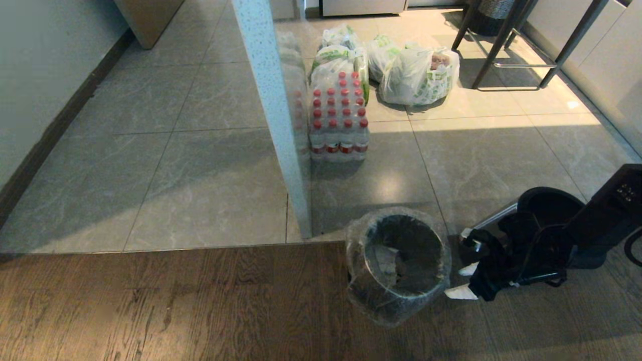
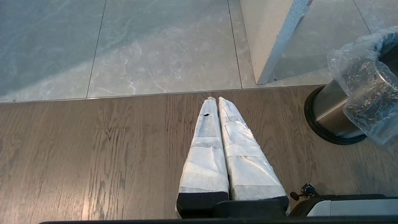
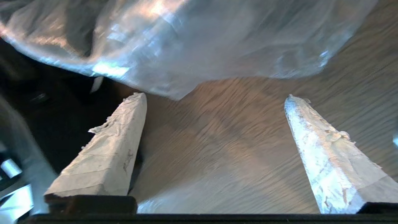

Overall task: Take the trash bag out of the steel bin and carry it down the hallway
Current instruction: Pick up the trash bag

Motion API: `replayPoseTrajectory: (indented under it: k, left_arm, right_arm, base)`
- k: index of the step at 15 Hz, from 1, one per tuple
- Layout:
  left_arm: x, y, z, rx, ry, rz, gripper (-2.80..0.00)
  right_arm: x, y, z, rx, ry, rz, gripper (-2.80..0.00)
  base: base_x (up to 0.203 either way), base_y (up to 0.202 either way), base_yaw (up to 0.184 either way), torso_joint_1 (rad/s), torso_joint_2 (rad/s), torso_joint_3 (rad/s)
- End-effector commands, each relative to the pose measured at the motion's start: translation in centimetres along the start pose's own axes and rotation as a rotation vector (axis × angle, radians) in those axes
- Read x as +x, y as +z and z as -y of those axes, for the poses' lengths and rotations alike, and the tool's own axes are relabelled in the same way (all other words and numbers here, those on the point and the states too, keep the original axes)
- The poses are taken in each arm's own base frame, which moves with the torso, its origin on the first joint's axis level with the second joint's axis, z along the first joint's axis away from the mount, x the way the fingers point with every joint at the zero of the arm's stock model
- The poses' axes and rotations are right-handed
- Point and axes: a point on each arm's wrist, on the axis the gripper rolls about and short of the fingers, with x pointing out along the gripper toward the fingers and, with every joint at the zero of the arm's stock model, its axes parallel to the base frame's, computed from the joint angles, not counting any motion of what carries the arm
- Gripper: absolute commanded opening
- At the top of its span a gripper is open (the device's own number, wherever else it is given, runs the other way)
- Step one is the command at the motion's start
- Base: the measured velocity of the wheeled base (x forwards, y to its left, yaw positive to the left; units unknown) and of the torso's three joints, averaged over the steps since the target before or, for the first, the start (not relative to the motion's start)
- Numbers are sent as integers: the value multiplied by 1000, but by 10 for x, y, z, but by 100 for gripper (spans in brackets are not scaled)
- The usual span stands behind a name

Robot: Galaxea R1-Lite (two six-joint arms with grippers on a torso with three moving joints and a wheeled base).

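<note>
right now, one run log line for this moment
stage: reaching for trash bag | bag: lining steel bin | right claw: open beside bag, empty | left claw: shut, parked over wood floor

**Greys, browns and a dash of red**

The clear greyish crinkly trash bag [image 1: 373,296] lines the brushed-steel bin [image 2: 329,112] with its black foot ring. Grey marbled floor tiles [image 1: 200,150] meet brown grained wooden flooring [image 1: 175,311]. Red-capped water bottles [image 1: 338,118] stand beside white, green-printed grocery bags [image 1: 416,75].

right gripper [image 3: 214,98] has its two tape-wrapped fingers [image 3: 102,155] spread wide apart with nothing between them, pointing down low, while the left gripper [image 2: 216,99] just hangs parked, fingers pressed together, aimed well forward
</note>
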Motion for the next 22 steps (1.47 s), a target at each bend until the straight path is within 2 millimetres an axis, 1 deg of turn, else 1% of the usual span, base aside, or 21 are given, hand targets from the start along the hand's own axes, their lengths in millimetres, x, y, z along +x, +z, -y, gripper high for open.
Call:
replayPoseTrajectory:
  k: [1,8,12,16,22]
  left_arm:
    - [0,0,0,0,0,-1,-280]
    - [0,0,0,0,0,-2,-280]
    - [0,0,0,0,0,0,-280]
    - [0,0,0,0,0,-2,-280]
    - [0,0,0,0,0,-2,-280]
  right_arm:
    - [3,-1,0,-2,10,1,0]
    - [18,1,13,-63,-33,80,0]
    - [25,0,14,-64,1,101,0]
    - [25,5,16,-90,33,169,0]
    - [28,6,20,-100,29,181,0]
  base:
    - [0,0,0,0,0,0]
    - [0,0,0,0,0,0]
    - [0,0,0,0,0,0]
    - [0,0,0,0,0,0]
    - [0,0,0,0,0,0]
